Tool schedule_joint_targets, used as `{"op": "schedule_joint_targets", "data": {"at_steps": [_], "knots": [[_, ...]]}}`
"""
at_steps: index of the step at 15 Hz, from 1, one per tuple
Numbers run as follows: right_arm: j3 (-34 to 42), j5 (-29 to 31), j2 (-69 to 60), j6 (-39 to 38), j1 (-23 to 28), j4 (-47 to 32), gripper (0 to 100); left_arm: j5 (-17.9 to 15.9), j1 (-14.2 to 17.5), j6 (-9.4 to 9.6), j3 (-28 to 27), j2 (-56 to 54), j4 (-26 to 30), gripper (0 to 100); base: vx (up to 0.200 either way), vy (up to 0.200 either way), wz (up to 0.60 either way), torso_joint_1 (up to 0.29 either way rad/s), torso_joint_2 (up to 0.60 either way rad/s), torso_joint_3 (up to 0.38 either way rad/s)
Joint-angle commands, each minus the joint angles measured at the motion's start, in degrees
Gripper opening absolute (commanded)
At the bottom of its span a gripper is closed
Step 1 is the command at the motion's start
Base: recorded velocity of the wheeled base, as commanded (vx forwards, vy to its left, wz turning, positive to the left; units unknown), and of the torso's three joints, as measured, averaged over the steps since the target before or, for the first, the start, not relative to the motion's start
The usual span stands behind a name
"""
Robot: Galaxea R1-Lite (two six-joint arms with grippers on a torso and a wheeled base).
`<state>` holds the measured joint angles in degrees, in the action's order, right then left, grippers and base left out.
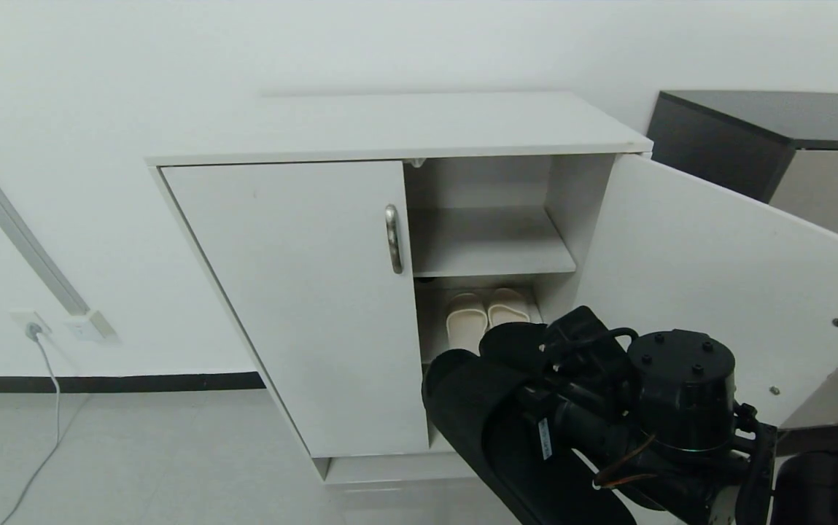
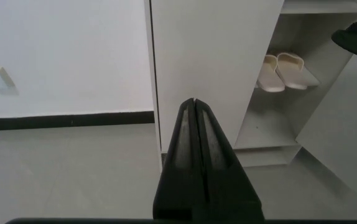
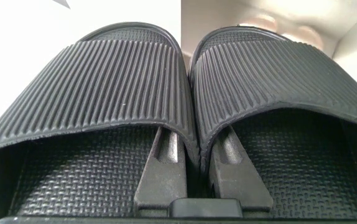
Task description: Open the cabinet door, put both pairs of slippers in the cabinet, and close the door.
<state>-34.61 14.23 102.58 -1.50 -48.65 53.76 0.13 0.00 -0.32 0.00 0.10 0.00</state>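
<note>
Cabinet: white laminate two-door cabinet (image 1: 389, 124) against the wall; right door (image 1: 718, 277) swung open, left door (image 1: 295, 292) shut.
Cream pair: cream foam slippers (image 1: 486, 315) side by side on the second shelf down, behind the open side.
Black pair: black ribbed rubber slippers (image 1: 491, 415) pressed together in the air just before the opening, seemingly lower than the cream pair.
Right tool (image 3: 197, 162): clenched on the black pair's adjoining inner walls, one finger inside each slipper.
Left tool (image 2: 194, 106): clenched on nothing, fingers touching, facing the shut door.

Ribbed matt rubber — black slippers (image 3: 129, 81)
</note>
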Motion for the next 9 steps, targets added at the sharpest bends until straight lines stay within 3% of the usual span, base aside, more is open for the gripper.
{"op": "schedule_joint_targets", "data": {"at_steps": [1,9], "knots": [[0.07,0.01,-0.02,0.01,-0.04,0.03,0,0.04,0.0,-0.03,0.0,-0.01,0.0,0,0.0,0.0,0.0,-0.119,0.45,0.339],[0.24,-0.08,0.07,0.01,-0.04,0.03,0,0.04,0.0,-0.12,0.0,-0.01,0.0,0,0.0,0.0,0.0,-0.047,0.41,0.357]]}}
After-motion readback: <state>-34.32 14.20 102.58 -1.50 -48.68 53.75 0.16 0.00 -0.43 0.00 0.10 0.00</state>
